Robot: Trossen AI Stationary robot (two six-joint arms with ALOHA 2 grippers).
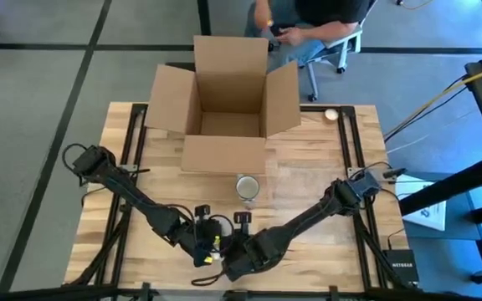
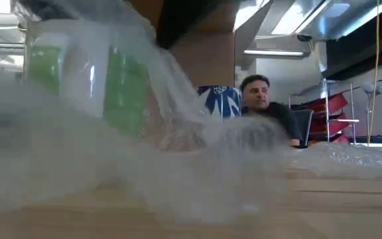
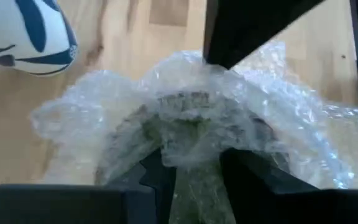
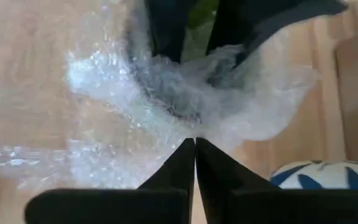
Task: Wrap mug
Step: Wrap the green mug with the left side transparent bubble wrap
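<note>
A white mug with blue leaf print [image 1: 247, 187] stands upright on the wooden table, in front of the cardboard box. A sheet of clear bubble wrap [image 3: 185, 106] is bunched up near the table's front edge, and part of it lies on the wood. My left gripper [image 1: 206, 247] and my right gripper [image 1: 228, 251] meet there, tip to tip, the left around a wrapped green-and-white mug, the right shut on the wrap. The leaf-print mug is apart from both grippers, toward the far side, and shows in the left wrist view [image 3: 23, 31] and the right wrist view [image 4: 328, 174]. My left gripper [image 3: 194, 177] has the green-and-white mug [image 3: 188, 134] between its two fingers, covered in bubble wrap. The wrap bulges up over the fingertips and spreads down onto the table on both sides. My right gripper [image 4: 195, 146] pinches the bubble wrap at a gathered edge [image 4: 191, 127] right at its fingertips, coming at it opposite my left gripper. The rest of the wrap lies slack on the table beyond the fingers.
An open cardboard box [image 1: 224, 100] stands at the far middle of the table, flaps spread. A small round thing [image 1: 331, 114] lies at the far right corner. A person sits on a chair [image 1: 308, 25] behind the box.
</note>
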